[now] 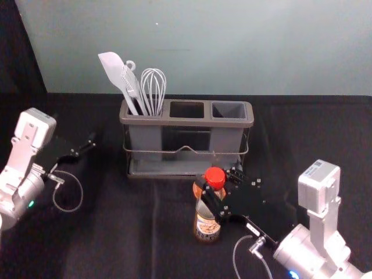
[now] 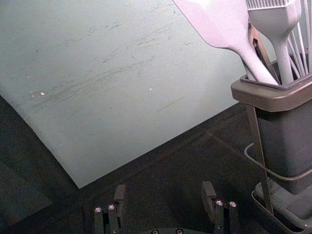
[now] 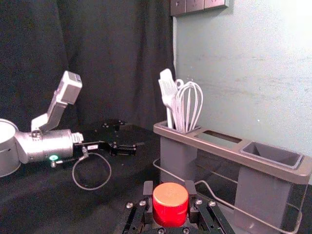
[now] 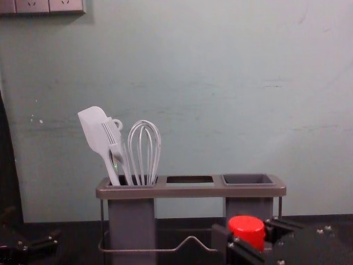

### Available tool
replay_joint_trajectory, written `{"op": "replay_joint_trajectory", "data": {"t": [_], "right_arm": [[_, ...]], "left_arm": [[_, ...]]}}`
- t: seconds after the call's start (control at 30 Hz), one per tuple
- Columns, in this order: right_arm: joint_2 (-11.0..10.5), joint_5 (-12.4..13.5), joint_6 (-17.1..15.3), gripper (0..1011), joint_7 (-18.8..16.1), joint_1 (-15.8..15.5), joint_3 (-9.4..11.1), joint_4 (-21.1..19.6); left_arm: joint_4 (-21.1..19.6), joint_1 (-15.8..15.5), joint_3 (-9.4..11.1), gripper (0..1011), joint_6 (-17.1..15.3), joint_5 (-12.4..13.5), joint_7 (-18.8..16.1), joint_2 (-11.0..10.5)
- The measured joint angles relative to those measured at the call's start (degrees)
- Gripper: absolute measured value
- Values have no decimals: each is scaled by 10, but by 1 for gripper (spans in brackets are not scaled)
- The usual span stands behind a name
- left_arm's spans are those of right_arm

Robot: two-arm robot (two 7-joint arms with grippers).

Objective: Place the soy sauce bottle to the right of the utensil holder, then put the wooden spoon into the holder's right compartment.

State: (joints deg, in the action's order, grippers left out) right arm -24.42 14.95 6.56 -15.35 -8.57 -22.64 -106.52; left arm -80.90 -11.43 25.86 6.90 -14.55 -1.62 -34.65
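Observation:
My right gripper (image 1: 218,187) is shut on the soy sauce bottle (image 1: 207,226), which stands upright in front of the utensil holder (image 1: 186,122), towards its right half. In the right wrist view the fingers of the right gripper (image 3: 169,189) flank the red cap (image 3: 170,204). The chest view has the cap (image 4: 246,231) before the right compartment (image 4: 248,179), which looks empty. Off the holder's left side is my left gripper (image 1: 87,145); in its wrist view the left gripper (image 2: 164,191) is open with nothing between its fingers. I cannot make out a wooden spoon.
A white spatula (image 1: 114,71), a brush and a whisk (image 1: 154,87) stand in the holder's left compartment. The holder's wire rail (image 1: 186,150) runs along its front, close behind the bottle. A pale wall (image 1: 232,46) rises behind the black-covered table (image 1: 116,232).

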Motion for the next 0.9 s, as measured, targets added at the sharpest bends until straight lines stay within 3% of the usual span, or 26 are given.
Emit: {"op": "replay_joint_trajectory", "data": {"t": [0.27,0.4,0.6,0.63,0.8,0.9], "right_arm": [[-6,10,6,383,-11,-23,28,-29],[-15,17,10,383,-13,-41,53,-46],[-26,34,17,383,-12,-68,108,-57],[-26,34,17,383,-12,-68,108,-57],[-35,41,19,383,-12,-69,149,-45],[-36,45,17,383,-16,-61,159,-33]], "left_arm": [[0,0,0,1000,0,0,0,0],[0,0,0,1000,0,0,0,0],[0,0,0,1000,0,0,0,0],[0,0,0,1000,0,0,0,0],[0,0,0,1000,0,0,0,0],[0,0,0,1000,0,0,0,0]]}}
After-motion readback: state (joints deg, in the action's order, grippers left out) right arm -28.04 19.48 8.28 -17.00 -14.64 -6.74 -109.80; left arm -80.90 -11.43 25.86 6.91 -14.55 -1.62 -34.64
